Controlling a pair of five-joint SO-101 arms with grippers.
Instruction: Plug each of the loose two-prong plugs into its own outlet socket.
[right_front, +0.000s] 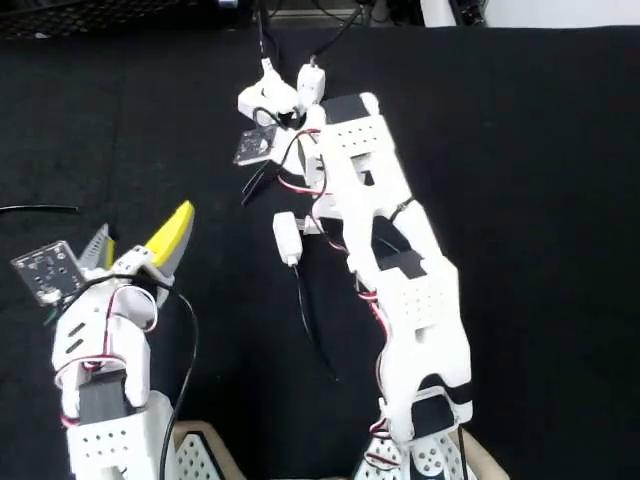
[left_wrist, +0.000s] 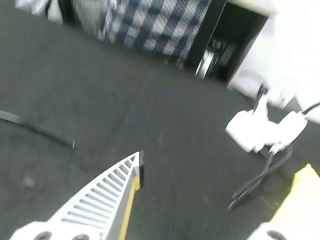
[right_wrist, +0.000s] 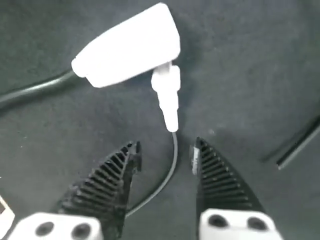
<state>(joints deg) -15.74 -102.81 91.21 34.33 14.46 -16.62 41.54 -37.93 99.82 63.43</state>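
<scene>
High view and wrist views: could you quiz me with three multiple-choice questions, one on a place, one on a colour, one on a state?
1. Where does the plug lie? A in a bowl; B on the table beside the right arm; C on a chair.
2. One finger of the left gripper is: A red; B green; C yellow.
3. The right gripper is: A open; B shut on a spoon; C shut on a cloth.
Answers: B, it rests there, plugged into the white socket; C, the high view shows it yellow; A, its fingers stand apart.
</scene>
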